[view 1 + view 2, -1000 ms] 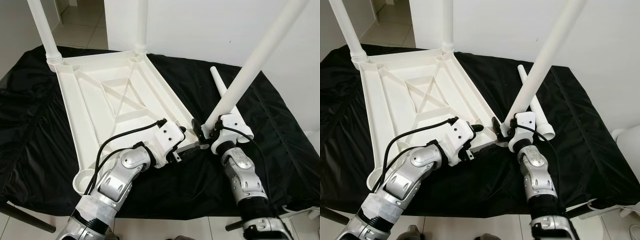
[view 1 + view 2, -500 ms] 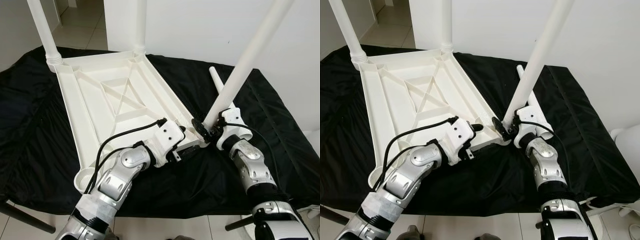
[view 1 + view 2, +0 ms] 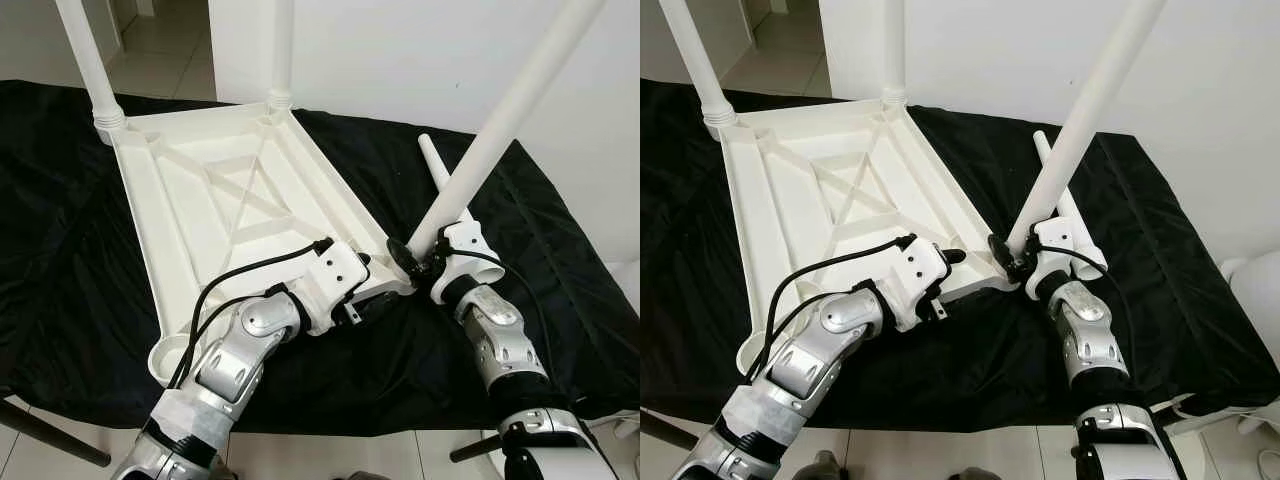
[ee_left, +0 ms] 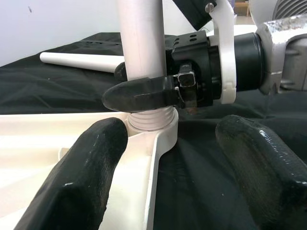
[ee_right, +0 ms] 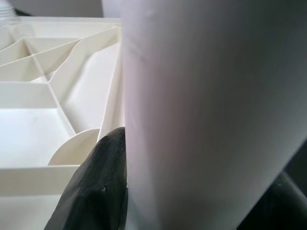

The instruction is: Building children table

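One upturned white tabletop (image 3: 215, 215) lies on the black-draped bench (image 3: 560, 250) with two legs (image 3: 85, 60) standing in its far corners, a loose fourth leg (image 3: 437, 165) beside it, and a tilted third leg (image 3: 500, 125) clenched by the right tool (image 3: 415, 262) at the near corner socket, while the left tool (image 4: 168, 158) hovers spread apart just beside that socket.

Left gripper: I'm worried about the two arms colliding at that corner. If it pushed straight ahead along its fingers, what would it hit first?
Probably the right gripper, clamped on the table leg just above the corner socket. The left gripper is open and straddles the tabletop corner; depth is uncertain.
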Controlling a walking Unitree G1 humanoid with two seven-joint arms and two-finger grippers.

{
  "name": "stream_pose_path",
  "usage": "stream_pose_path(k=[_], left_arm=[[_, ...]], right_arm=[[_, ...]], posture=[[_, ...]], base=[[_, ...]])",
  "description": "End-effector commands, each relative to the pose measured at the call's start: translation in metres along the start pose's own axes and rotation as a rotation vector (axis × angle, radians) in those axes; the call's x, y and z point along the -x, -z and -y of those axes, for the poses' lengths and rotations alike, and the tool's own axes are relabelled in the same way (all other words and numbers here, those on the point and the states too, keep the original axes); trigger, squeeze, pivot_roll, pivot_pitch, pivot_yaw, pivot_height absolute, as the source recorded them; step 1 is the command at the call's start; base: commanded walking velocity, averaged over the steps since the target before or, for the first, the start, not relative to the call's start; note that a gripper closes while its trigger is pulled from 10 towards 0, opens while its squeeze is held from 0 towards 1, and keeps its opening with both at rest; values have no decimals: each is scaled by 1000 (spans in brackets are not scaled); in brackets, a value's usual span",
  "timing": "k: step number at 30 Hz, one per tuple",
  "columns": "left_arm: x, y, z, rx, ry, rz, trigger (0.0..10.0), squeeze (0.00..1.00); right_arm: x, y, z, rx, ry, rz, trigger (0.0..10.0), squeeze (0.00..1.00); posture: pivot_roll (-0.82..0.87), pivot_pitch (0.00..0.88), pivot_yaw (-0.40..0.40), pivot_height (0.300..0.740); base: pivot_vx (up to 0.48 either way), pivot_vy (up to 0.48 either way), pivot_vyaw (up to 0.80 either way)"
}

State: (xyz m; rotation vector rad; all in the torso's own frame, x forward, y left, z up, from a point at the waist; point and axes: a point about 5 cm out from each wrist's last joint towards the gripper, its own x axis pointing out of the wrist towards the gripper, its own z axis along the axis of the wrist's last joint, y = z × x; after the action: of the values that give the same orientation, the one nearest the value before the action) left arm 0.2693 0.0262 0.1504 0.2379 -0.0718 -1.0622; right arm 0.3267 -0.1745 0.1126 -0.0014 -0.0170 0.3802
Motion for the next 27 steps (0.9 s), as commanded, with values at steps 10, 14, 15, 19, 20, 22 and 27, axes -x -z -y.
stream_pose_path(k=[10,14,15,19,20,22,27], left_arm=[[-1,1,1,-4,-8,-11,10000,0],[-1,1,3,-4,-3,-8,10000,0],[-1,1,3,-4,-2,-8,10000,0],[-1,1,3,-4,-1,-7,10000,0],[-1,1,3,-4,0,-7,10000,0],[-1,1,3,-4,0,-7,10000,0],[-1,1,5,-1,4,-6,10000,0]], right_arm=[[3,17,-12,-69,325,-98,10000,0],[3,18,-26,-103,465,-99,10000,0],[3,18,-30,-109,478,-100,10000,0],[4,20,-37,-113,506,-105,10000,0],[4,20,-40,-122,525,-106,10000,0],[4,20,-40,-122,525,-106,10000,0],[9,17,-48,-156,613,-85,10000,0]], posture=[[50,0,-93,740],[50,0,-94,740],[50,0,-94,740],[52,0,-96,740],[53,0,-96,740],[53,0,-96,740],[50,0,-100,740]], base=[[0,0,0],[0,0,0],[0,0,0],[0,0,0],[0,0,0],[0,0,0],[0,0,0]])
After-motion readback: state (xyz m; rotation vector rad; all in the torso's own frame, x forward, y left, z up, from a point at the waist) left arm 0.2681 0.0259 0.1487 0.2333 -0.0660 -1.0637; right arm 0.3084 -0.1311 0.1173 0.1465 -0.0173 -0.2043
